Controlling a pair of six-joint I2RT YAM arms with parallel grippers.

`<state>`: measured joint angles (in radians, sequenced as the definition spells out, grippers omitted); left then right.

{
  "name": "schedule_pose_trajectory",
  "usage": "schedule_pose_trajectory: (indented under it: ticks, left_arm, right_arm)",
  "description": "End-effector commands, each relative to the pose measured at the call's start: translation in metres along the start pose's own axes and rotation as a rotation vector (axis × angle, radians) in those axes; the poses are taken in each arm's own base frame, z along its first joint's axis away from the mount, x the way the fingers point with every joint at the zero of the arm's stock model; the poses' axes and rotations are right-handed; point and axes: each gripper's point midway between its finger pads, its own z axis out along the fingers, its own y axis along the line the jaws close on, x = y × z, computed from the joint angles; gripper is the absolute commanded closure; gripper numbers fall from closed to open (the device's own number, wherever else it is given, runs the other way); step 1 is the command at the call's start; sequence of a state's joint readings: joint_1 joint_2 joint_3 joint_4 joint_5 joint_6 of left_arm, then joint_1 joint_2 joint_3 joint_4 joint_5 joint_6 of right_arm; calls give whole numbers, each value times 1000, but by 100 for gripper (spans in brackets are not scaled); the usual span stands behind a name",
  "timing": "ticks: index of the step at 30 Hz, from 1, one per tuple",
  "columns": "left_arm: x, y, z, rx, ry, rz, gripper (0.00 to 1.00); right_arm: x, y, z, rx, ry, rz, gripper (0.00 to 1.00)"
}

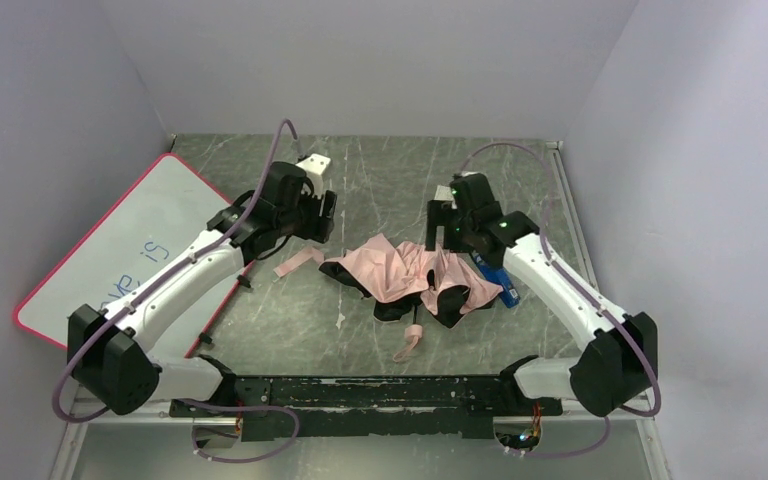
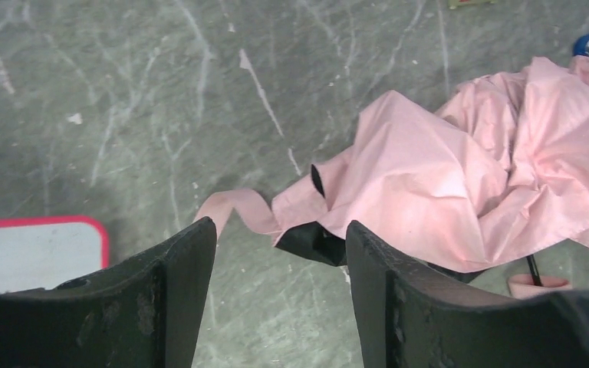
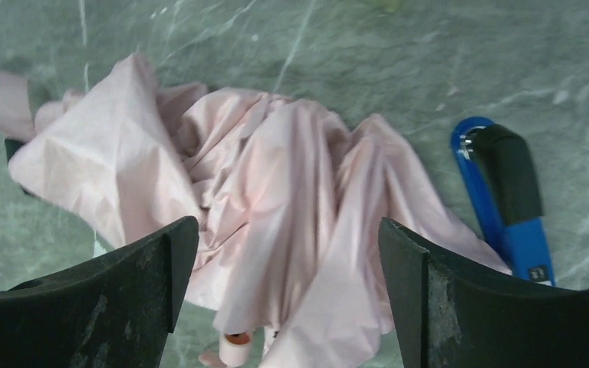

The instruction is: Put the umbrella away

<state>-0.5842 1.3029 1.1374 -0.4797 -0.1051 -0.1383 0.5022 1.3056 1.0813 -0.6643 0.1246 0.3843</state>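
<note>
The umbrella (image 1: 410,270) lies collapsed and crumpled on the table's middle, pale pink outside with black inner fabric showing at its edges. Its pink strap (image 1: 298,262) trails left, and its stubby handle (image 1: 410,340) points toward the near edge. My left gripper (image 1: 325,215) hovers just left of the fabric, open and holding nothing. In the left wrist view the strap (image 2: 234,207) and a black fabric corner sit just beyond the left gripper (image 2: 280,226). My right gripper (image 1: 440,230) is above the umbrella's right part. In the right wrist view the right gripper (image 3: 285,226) is open over the umbrella (image 3: 276,199), gripping nothing.
A pink-framed whiteboard (image 1: 120,250) with blue writing leans at the left wall, under the left arm. A blue and black tool (image 3: 506,207) lies against the umbrella's right side. A small white block (image 1: 315,165) stands at the back.
</note>
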Motion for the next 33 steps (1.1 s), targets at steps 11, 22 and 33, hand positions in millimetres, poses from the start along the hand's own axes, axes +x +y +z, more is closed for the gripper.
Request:
schedule_pose_trajectory:
  ticks: [11,22,33]
  left_arm:
    - [43,-90,23,173,71,-50,44]
    - [98,-91,48,140,181,-75,57]
    - [119,-116,101,174,289,19,63]
  right_arm:
    - [27,-106,44,339,88,276,37]
    - [87,-100,65,325,209,337,45]
    - [143,-23,54,74,296,357,56]
